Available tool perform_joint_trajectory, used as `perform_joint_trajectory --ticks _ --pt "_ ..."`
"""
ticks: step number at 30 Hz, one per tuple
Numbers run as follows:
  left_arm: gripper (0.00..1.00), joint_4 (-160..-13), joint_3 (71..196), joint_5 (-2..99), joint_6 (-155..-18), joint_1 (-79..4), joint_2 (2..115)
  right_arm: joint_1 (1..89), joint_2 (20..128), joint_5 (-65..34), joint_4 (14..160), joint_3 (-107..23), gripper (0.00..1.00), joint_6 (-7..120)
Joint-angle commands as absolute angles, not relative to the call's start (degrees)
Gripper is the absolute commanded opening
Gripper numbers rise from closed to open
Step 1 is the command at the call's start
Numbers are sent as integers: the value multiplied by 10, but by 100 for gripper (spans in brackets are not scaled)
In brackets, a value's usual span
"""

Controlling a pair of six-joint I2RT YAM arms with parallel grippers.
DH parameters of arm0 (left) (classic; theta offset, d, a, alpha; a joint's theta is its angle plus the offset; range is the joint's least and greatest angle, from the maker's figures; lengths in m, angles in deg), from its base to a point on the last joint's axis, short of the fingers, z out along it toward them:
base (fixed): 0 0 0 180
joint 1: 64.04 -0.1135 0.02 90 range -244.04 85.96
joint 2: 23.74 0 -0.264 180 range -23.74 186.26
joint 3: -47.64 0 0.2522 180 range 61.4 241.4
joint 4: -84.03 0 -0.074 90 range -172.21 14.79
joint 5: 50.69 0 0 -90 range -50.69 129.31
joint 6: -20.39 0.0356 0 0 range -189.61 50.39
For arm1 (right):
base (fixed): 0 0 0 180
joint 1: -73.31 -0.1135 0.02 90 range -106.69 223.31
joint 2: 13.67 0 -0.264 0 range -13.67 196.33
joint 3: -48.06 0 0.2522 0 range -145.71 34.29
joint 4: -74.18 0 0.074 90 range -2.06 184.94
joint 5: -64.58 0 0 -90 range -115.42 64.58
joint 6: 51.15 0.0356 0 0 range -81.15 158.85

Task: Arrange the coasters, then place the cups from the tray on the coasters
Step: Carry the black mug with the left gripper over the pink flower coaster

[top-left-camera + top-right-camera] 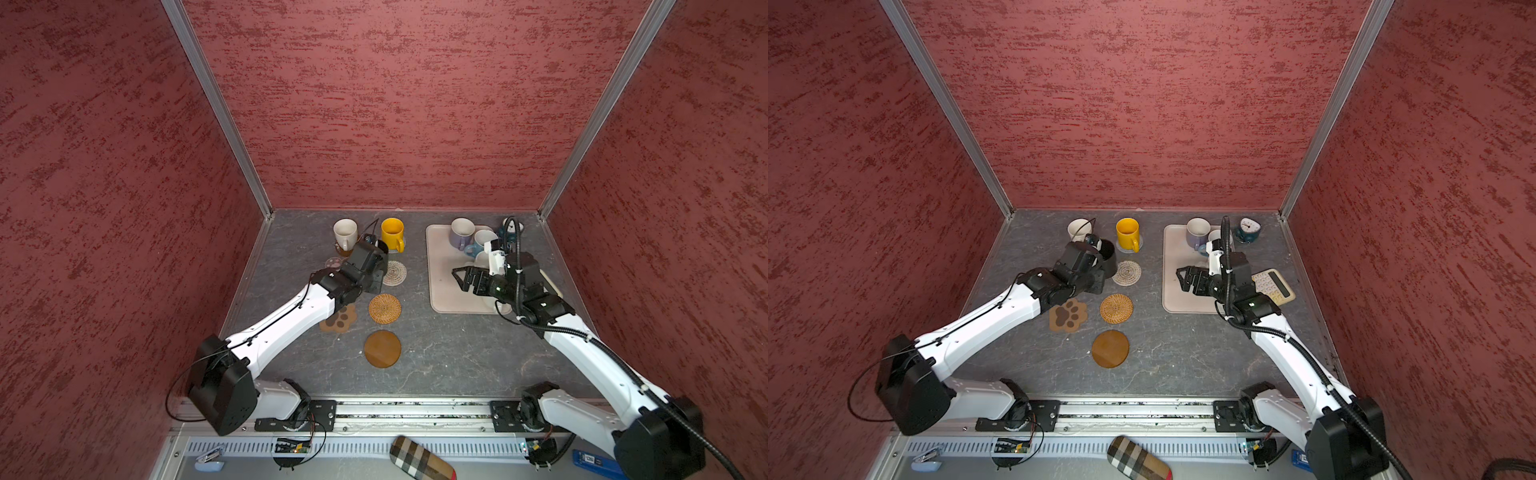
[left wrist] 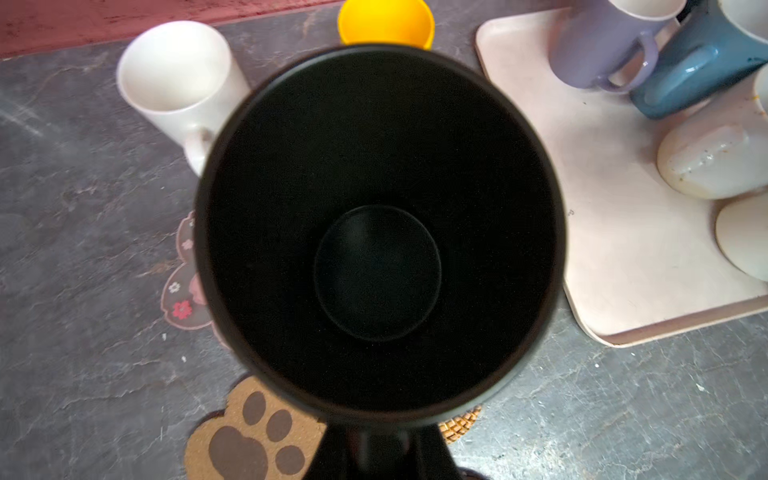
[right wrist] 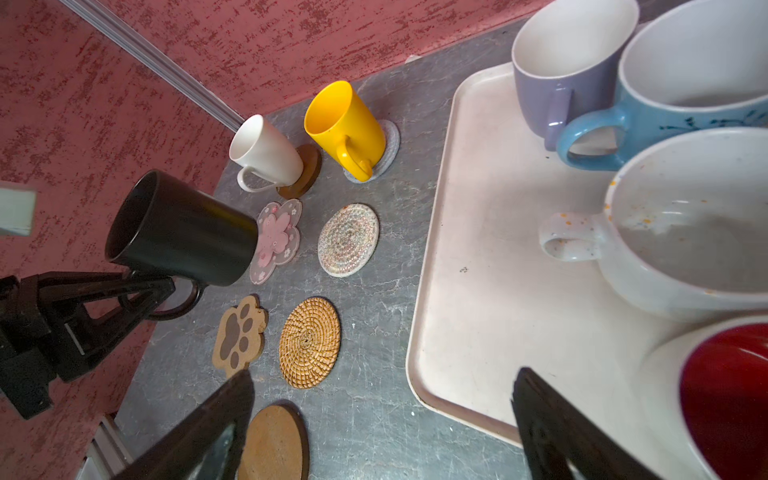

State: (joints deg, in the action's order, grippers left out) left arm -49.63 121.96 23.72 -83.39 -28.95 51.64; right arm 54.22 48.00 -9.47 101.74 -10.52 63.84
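Note:
My left gripper (image 2: 376, 446) is shut on the handle of the black cup (image 3: 178, 228), which hangs high above the table, to the right of the pink flower coaster (image 3: 276, 237). A white cup (image 3: 266, 151) stands on a brown wooden coaster (image 3: 305, 170) and a yellow cup (image 3: 345, 124) on a grey woven one (image 3: 390, 145). The beige woven (image 3: 348, 240), rattan (image 3: 309, 343), paw (image 3: 239, 332) and second wooden (image 3: 274, 444) coasters lie bare. My right gripper (image 1: 459, 276) is open over the tray (image 3: 478, 291). On the tray are lavender (image 3: 569, 66), blue (image 3: 685, 83), speckled white (image 3: 685, 232) and red-inside (image 3: 727, 395) cups.
A teal alarm clock (image 1: 1248, 230) stands behind the tray at the back right. A cream calculator (image 1: 1273, 286) lies right of the tray, partly under my right arm. Red walls close in three sides. A plaid case (image 1: 422, 459) lies beyond the front rail.

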Motion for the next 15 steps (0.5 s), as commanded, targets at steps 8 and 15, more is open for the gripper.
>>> perform_joint_trajectory --ticks 8,15 --pt "0 -544 1167 243 -861 -363 456 512 516 -83 911 -121 98 647" --pt "0 -575 1113 272 -865 -419 429 495 571 -85 882 -134 98 640"
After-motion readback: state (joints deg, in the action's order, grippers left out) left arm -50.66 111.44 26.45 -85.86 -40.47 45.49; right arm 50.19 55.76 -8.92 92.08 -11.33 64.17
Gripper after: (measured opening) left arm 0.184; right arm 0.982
